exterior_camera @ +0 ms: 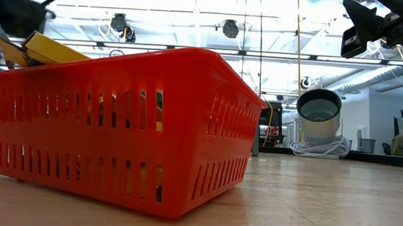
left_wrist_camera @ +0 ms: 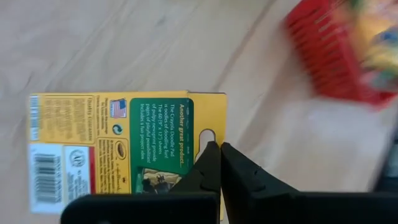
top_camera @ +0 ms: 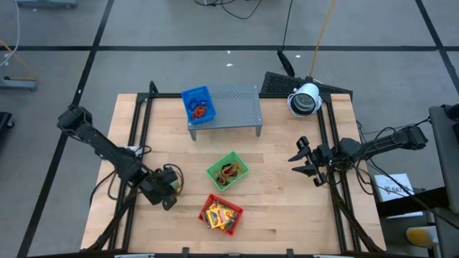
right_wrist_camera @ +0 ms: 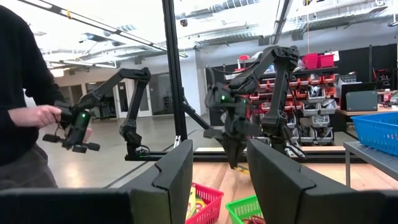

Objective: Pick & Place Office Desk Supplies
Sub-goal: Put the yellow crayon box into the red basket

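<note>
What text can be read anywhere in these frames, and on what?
"Another great product..." on the green panel of the yellow packet pinched in the shut left gripper.
Small print below it: "Crayola Doodle Pad" seems likely, the rest too small.
Barcode and side panel: unreadable.
Red tray contents: print blurred.
Nothing else legible.

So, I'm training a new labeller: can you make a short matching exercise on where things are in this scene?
Things:
1. blue tray
2. green tray
3. red tray
4. yellow packet

Places or states:
A. nearest the table's front edge
B. pinched in the left tool
C. on the grey rack
D. mid-table, holding rubber bands

Pairs: 1-C, 2-D, 3-A, 4-B
</note>
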Motion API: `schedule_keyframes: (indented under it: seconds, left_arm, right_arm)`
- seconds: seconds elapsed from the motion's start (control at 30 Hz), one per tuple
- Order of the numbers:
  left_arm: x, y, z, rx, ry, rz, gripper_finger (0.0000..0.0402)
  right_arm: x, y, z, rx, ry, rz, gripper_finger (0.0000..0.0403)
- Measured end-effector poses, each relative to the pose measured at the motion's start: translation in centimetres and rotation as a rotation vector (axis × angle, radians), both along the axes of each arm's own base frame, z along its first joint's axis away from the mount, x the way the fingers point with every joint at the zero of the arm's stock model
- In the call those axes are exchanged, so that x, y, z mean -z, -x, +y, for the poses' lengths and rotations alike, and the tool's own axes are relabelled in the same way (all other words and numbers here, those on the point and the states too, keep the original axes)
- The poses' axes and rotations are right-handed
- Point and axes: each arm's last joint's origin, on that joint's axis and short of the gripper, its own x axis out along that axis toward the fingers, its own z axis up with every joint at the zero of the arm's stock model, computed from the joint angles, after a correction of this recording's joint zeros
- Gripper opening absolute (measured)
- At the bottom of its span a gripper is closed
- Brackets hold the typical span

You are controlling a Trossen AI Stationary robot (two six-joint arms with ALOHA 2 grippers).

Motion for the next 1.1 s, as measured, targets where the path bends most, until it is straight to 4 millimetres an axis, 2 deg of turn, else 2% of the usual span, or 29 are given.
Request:
schedule_keyframes:
  seconds: [0.4, 0.73, 0.97, 1.1]
  left_arm:
    - [-3.5, -0.8, 1.0, 0.01, 0.01, -0.329, 0.0]
    - [-6.5, -2.6, 0.5, 0.073, 0.069, -0.667, 0.0]
    - [-7.5, -3.1, 0.2, 0.108, 0.063, -0.782, 0.0]
    - [-8.1, -4.6, -0.4, 0.172, 0.021, -0.785, 0.0]
  right_arm:
    - [0.0, 0.0, 0.0, 0.0, 0.0, 0.0, 0.0141]
    - [0.0, 0.0, 0.0, 0.0, 0.0, 0.0, 0.0141]
    - [0.0, 0.0, 0.0, 0.0, 0.0, 0.0, 0.0141]
    - [0.0, 0.0, 0.0, 0.0, 0.0, 0.0, 0.0141]
